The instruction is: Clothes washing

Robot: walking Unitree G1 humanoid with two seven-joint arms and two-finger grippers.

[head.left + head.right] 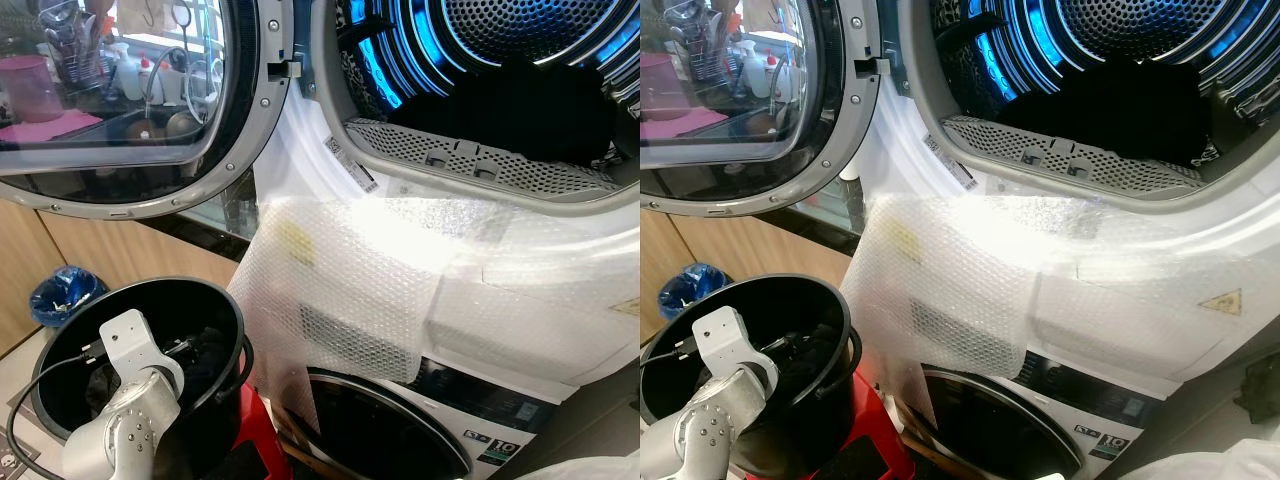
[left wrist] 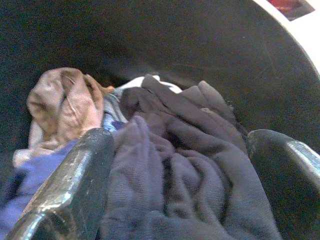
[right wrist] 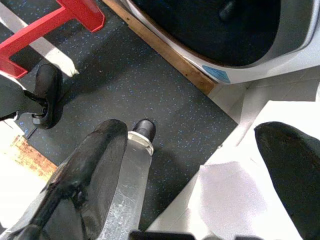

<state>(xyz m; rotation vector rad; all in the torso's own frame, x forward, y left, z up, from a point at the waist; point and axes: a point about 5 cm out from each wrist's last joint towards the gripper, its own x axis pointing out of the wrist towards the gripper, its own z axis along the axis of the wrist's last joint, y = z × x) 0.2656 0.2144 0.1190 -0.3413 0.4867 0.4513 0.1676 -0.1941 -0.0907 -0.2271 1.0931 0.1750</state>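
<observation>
Down in the black bucket (image 1: 225, 330), the left arm (image 1: 125, 400) is reaching, its wrist sinking past the rim. Seen from the left wrist, the left gripper (image 2: 175, 185) is standing with its fingers (image 2: 70, 185) spread wide, one on each side of a dark grey garment (image 2: 185, 150) that is bulging up between them; the fingers are touching the cloth but are not closing on it. Just beyond the gripper, a tan garment (image 2: 62, 102) is lying against the bucket wall, with a blue cloth (image 2: 25, 185) beside the nearer finger.

Above and well away from that gripper, the upper drum (image 1: 520, 30) is standing open, lit blue inside, with dark clothes (image 1: 500, 105) lying in it behind the perforated lint filter (image 1: 470, 160). Its round door (image 1: 130, 110) is swinging out above the bucket. Bubble wrap (image 1: 350, 290) is hanging over the white front, partly covering the lower machine's door (image 1: 380, 430).

Meanwhile the right gripper (image 3: 200, 170) is hanging idle with its fingers apart and holding nothing, pointing at the dark speckled floor mat (image 3: 150, 85), near a red stool leg (image 3: 55, 25) and the lower machine's base.
</observation>
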